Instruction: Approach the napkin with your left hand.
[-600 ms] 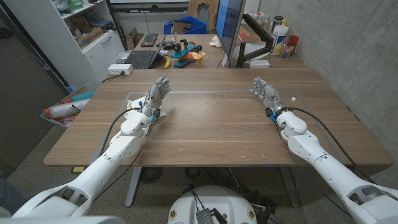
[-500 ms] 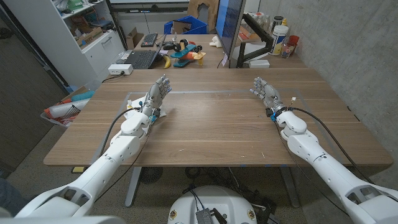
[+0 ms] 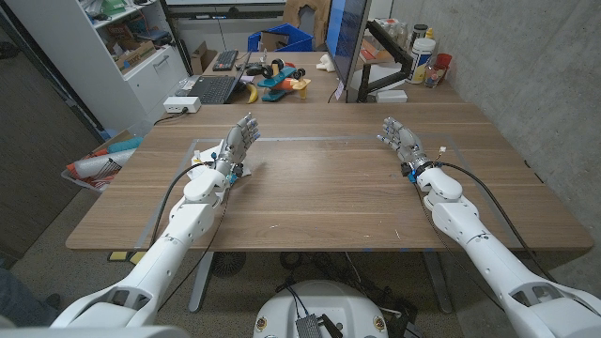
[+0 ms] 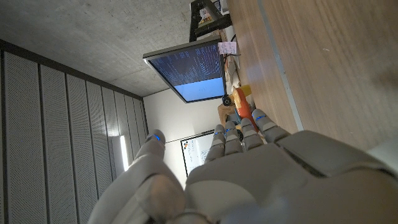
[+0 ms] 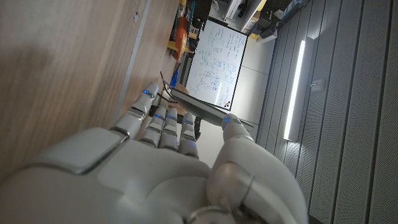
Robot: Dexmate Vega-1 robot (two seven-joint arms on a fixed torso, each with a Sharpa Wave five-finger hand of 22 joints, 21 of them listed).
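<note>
- At the far left of the head view, past the counter [image 3: 319,202], stands a white shelf unit [image 3: 122,47]; nothing on it can be read.
- Behind the counter's left corner sits an open laptop [image 3: 211,88] with a dark keyboard; no brand can be made out.
- A white patch that looks like the napkin [image 3: 198,167] lies on the counter just beside the left wrist, on its outer side. It is partly hidden by the arm, so I cannot tell its long axis or which way it points.
- The left hand [image 3: 239,139] is empty, fingers stretched out and slightly apart, pointing toward the counter's far edge, with the napkin back beside its wrist.
- A monitor [image 4: 193,71] shows rows of pale text on blue, too small to read.
- The right hand [image 3: 399,139] is also empty, fingers extended and apart, well away from the napkin.
- A whiteboard [image 5: 214,71] carries blue handwriting that is illegible.
</note>
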